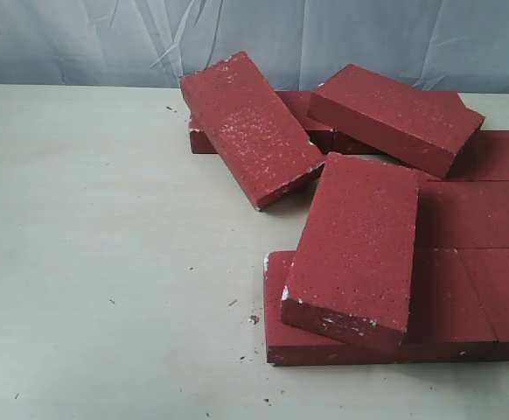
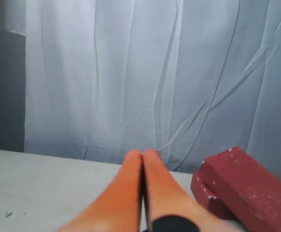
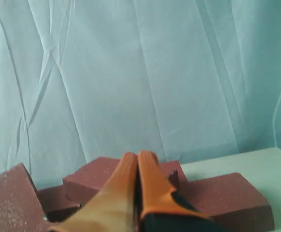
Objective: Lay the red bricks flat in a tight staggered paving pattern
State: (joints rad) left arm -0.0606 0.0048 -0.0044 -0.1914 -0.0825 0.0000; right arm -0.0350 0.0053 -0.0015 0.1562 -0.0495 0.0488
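Several red bricks lie in a loose pile on the right half of the table. One brick (image 1: 355,248) rests tilted on top of the flat front ones (image 1: 491,289). Another (image 1: 250,127) leans across a flat brick at the back left, and a third (image 1: 394,115) sits tilted at the back. Neither arm shows in the exterior view. My left gripper (image 2: 143,153) is shut and empty, with two stacked bricks (image 2: 242,186) off to its side. My right gripper (image 3: 138,155) is shut and empty, pointing over bricks (image 3: 227,198) towards the curtain.
A pale curtain (image 1: 342,35) hangs behind the table. The pale tabletop (image 1: 88,262) stretches to the left of the pile, dotted with small red crumbs (image 1: 253,319) near the front brick.
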